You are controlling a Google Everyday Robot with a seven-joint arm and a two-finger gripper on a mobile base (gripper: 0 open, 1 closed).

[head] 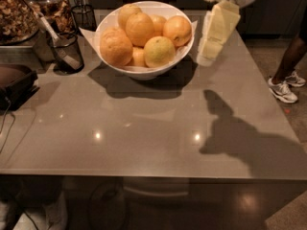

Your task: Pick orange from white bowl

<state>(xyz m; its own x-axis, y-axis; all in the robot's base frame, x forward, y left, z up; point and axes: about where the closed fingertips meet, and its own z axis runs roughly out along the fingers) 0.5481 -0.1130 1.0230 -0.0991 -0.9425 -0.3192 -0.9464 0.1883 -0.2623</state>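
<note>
Jaws: can't tell if open or closed from this angle. Gripper (207, 57) is hanging over the counter (144, 138), tip pointing down, just beside the right rim of the white bowl (144, 71) and not touching any fruit. Its shadow (230, 128) is falling on the counter, nearer the camera.

The orange (177, 30) is sitting in the white bowl on the right side, nearest the gripper and against the rim. It's touching the yellow-green fruit (159, 51) in front of it. A large bumpy orange (116, 47) is lying at the left of the pile, with more oranges stacked behind.

The bowl is sitting toward the back of the counter. A black mesh cup (67, 54) holding a utensil is standing left of it. A person's sneaker (283, 89) is showing on the floor at right.
</note>
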